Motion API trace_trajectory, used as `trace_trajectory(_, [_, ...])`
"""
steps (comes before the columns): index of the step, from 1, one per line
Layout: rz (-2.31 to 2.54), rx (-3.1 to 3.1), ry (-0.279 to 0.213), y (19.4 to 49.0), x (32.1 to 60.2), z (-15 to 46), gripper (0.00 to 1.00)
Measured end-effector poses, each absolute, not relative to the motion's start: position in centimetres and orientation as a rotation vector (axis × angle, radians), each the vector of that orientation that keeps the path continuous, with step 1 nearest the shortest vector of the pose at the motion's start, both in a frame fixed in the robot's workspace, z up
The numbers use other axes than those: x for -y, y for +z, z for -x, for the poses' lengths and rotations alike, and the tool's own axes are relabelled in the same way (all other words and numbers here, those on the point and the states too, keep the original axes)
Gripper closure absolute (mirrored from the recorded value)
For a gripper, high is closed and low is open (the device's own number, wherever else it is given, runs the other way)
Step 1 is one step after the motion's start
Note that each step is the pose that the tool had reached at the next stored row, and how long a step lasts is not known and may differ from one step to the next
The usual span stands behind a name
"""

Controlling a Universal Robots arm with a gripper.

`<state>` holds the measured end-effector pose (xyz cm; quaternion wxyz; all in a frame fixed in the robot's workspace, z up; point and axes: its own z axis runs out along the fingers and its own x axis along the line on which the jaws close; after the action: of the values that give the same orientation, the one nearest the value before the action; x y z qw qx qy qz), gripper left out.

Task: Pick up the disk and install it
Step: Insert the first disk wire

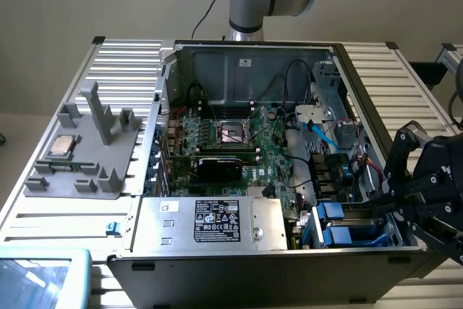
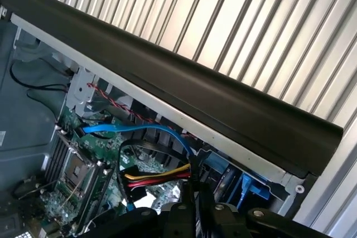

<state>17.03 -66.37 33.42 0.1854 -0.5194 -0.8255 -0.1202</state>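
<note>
The disk shows as bright blue carrier rails (image 1: 346, 235) lying in the drive bay at the front corner of the open computer case (image 1: 246, 52), on the exterior view's right. Its blue tabs (image 2: 252, 185) also appear in the wrist view, just under the case's black rim. My black gripper (image 1: 394, 193) hangs over the case's right wall, right beside that bay. In the wrist view its fingers (image 2: 192, 207) stand together, shut, with nothing visibly held between them. The disk's metal face is hidden by the bay frame.
A silver power supply with a black label (image 1: 217, 222) fills the case front. Behind it lies the motherboard (image 1: 239, 139). A blue data cable (image 2: 134, 131) and red-yellow power wires (image 2: 159, 175) hang near the bay. A grey fixture holding a CPU chip (image 1: 61, 146) sits on the ribbed table (image 1: 412, 85).
</note>
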Motion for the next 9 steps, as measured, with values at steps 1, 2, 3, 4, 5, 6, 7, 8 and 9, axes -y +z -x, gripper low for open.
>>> trace_trajectory(1, [1.467, 2.329, -0.331, 33.44, 66.33, -17.03, 0.84])
trace_trajectory(2, [1.471, 2.334, -0.321, 33.47, 66.3, -17.03, 0.84])
trace_trajectory(3, [1.477, 2.34, -0.306, 33.5, 66.27, -17.03, 0.84])
trace_trajectory(4, [1.485, 2.349, -0.288, 33.5, 66.24, -17.03, 0.84])
trace_trajectory(5, [1.493, 2.358, -0.268, 33.51, 66.19, -17.03, 0.84])
trace_trajectory(6, [1.502, 2.368, -0.246, 33.51, 66.15, -17.03, 0.84])
trace_trajectory(7, [1.51, 2.376, -0.226, 33.51, 66.09, -17.03, 0.84])
trace_trajectory(8, [1.516, 2.382, -0.212, 33.5, 66.04, -17.03, 0.84])
trace_trajectory(9, [1.517, 2.383, -0.209, 33.5, 66.01, -17.03, 0.84])
